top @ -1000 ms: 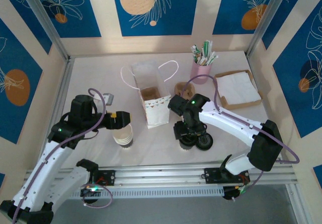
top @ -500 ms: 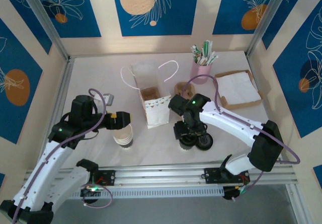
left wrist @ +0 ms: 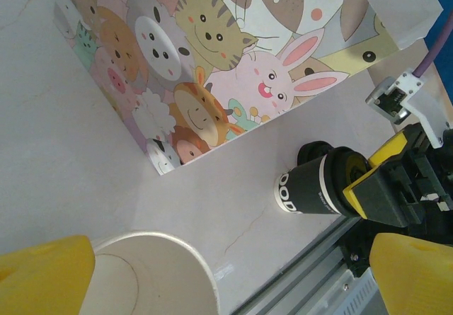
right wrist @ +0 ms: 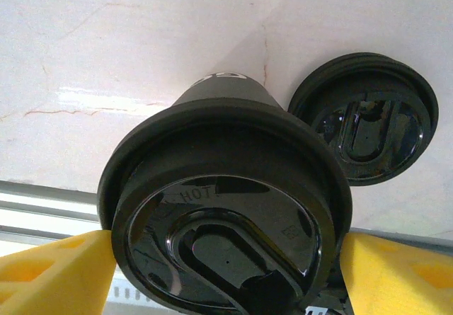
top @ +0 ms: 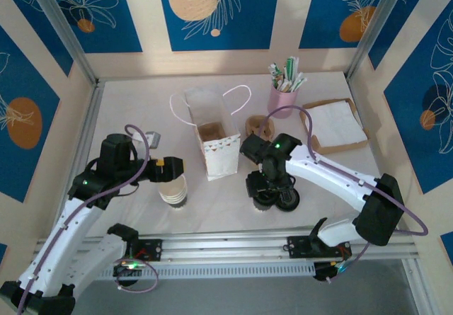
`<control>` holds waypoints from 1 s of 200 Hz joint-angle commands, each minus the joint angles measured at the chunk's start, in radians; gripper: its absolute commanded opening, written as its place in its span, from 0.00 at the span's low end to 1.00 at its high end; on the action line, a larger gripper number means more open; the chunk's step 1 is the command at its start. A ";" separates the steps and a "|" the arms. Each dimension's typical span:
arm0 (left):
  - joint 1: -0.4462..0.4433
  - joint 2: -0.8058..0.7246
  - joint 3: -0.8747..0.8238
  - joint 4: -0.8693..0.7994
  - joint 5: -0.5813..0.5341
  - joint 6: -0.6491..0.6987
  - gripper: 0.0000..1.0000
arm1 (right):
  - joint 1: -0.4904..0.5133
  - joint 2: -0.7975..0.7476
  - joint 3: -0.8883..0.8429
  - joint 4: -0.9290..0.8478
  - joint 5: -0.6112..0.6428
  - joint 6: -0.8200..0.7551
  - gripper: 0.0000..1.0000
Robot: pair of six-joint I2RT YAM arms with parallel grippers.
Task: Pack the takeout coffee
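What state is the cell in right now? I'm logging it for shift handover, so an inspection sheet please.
Surface: white table, hairline cracks, no spills seen.
Job's things: takeout coffee upright, lidded; paper bag open, upright.
Clutter: stack of cups, loose black lid, pink straw cup, napkin tray.
Grippers: right gripper shut on the takeout coffee; left gripper open over the stack of cups.
Cables: purple cable looped along each arm, no snag seen.
Surroundings: blue-and-cream panels, metal frame posts.
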 commanded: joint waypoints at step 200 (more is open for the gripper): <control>-0.010 0.000 -0.010 0.033 0.020 0.015 1.00 | 0.017 -0.004 -0.042 0.006 -0.037 0.023 0.74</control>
